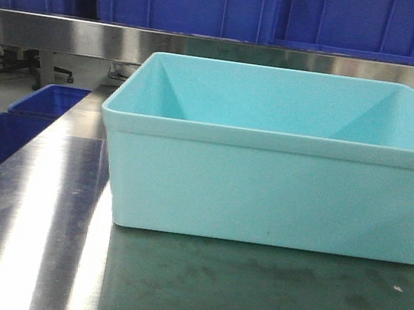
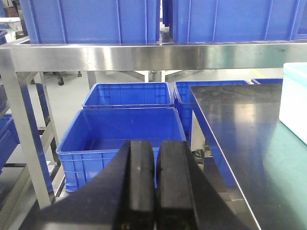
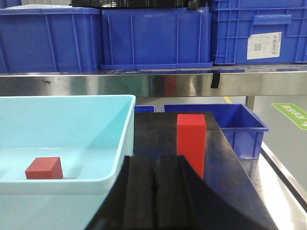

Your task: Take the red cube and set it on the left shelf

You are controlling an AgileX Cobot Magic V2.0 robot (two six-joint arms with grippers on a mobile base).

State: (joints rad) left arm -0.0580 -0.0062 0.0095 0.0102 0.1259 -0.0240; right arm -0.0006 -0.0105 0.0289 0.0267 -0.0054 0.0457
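Observation:
A red cube (image 3: 44, 168) lies on the floor of the pale cyan bin (image 3: 122, 139), near its front wall. A second, taller-looking red block (image 3: 191, 139) stands on the dark table to the right of the bin; its lower part may be a reflection. My right gripper (image 3: 154, 160) is shut and empty, in front of the bin's right corner and short of both red pieces. My left gripper (image 2: 157, 146) is shut on nothing, hanging off the table's left edge over blue crates. The steel shelf (image 1: 54, 32) spans the back above the table. The front view shows neither gripper nor cube.
Blue crates (image 1: 213, 2) fill the top of the shelf. More blue crates (image 2: 122, 134) sit on the floor left of the table, and another blue crate (image 3: 235, 122) sits at the right. A shelf leg (image 2: 19, 134) stands at the far left. The cyan bin (image 1: 279, 188) fills most of the table.

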